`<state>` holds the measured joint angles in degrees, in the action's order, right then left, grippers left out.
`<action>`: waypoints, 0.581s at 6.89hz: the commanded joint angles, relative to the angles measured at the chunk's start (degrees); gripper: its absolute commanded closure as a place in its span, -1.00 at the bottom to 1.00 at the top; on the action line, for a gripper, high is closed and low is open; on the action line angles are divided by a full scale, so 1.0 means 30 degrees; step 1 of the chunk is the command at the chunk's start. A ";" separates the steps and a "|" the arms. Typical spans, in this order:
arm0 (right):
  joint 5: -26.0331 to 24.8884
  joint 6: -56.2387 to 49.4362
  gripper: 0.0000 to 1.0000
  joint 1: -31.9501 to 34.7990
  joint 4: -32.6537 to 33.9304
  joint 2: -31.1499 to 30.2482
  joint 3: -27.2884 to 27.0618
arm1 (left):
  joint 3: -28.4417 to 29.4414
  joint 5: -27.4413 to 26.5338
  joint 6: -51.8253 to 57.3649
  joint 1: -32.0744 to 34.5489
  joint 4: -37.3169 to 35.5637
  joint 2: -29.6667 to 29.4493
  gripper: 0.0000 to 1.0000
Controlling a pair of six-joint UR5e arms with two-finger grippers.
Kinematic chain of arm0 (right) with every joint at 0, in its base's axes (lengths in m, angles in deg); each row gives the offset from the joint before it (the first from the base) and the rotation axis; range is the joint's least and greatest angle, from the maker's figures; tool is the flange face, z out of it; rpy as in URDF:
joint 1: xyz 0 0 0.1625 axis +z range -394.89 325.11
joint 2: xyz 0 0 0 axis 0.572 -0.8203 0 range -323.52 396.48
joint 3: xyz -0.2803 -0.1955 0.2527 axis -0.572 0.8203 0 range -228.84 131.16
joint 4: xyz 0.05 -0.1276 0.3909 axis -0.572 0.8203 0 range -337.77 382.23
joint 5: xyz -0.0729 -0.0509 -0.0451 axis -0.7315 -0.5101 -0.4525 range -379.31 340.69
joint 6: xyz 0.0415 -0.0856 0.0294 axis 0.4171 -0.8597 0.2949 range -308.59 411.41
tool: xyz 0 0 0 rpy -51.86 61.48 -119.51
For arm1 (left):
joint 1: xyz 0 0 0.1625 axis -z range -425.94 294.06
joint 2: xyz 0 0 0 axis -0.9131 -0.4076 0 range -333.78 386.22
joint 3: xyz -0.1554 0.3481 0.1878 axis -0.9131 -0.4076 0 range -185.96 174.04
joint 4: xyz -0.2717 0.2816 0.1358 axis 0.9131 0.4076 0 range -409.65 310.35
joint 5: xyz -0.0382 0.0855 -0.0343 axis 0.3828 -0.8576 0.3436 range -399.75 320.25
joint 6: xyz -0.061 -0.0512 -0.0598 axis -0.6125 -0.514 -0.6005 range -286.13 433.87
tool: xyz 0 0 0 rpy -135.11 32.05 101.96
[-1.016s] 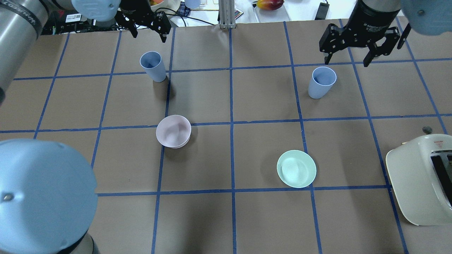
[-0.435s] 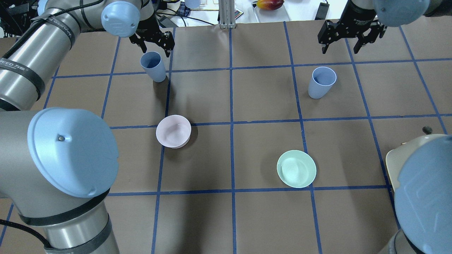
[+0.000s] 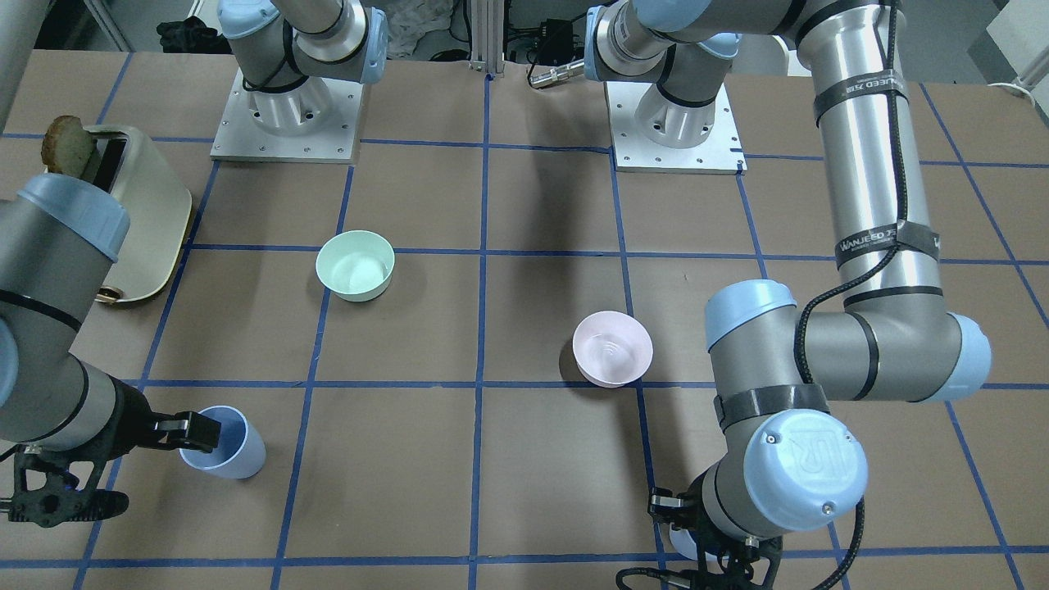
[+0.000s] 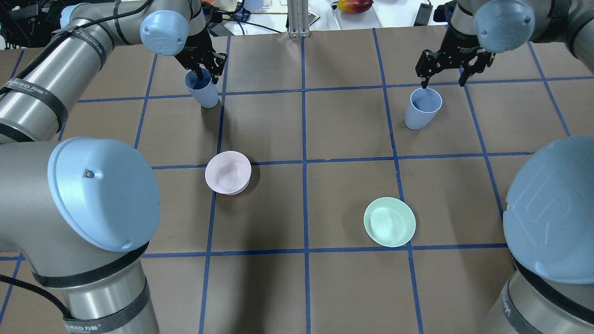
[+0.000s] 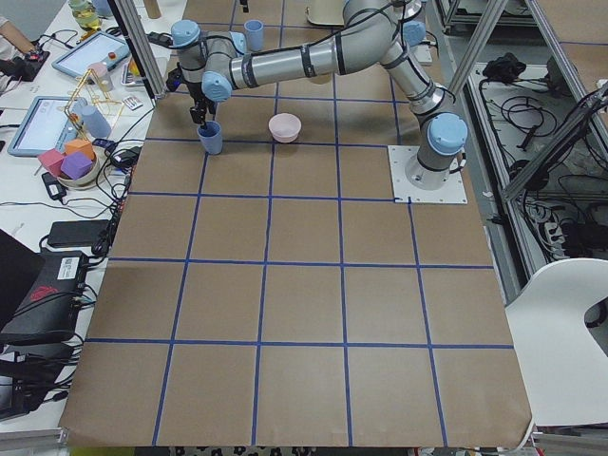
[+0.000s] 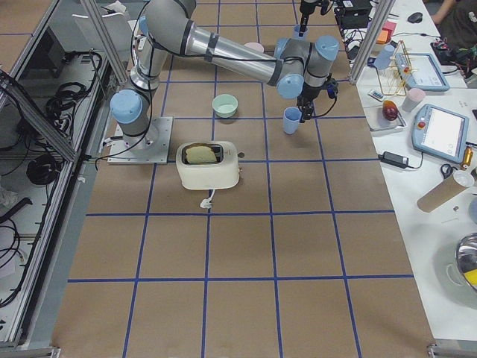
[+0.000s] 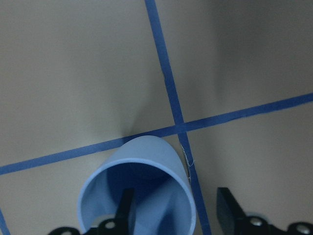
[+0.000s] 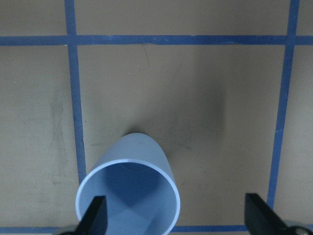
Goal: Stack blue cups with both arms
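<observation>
Fingers on my left gripper stand apart astride the left cup's wall; my right gripper gapes wide at the right cup's rim.

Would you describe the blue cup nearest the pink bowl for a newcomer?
From the toaster, cross the table to its other half. Past the pink bowl, under the left gripper, stands the blue cup, taller and narrower than the bowl; its twin is toaster-side.

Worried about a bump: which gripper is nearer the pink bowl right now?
Left. The left gripper straddles the rim of one blue cup, just beyond the pink bowl; the right gripper is at the other blue cup, far across the table.
</observation>
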<state>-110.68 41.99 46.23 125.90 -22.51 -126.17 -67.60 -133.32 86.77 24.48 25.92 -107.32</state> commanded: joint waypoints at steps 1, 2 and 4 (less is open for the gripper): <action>-0.0041 -0.0114 -1.00 -0.0057 -0.0017 0.0470 -0.0412 | 0.0036 -0.0039 0.0067 -0.0023 0.0007 -0.0074 1.00; -0.0041 -0.0085 -1.00 -0.0057 0.0071 0.0907 -0.0443 | 0.0240 -0.0068 -0.0194 0.0006 0.0065 0.0361 1.00; 0.0106 0.0062 -0.11 -0.0086 0.0072 0.1028 -0.0472 | 0.0360 0.0135 -0.3104 0.1374 0.1695 0.1735 1.00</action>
<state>-110.43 42.10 46.00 126.08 -19.74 -127.49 -66.67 -133.33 83.07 26.16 28.05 -104.47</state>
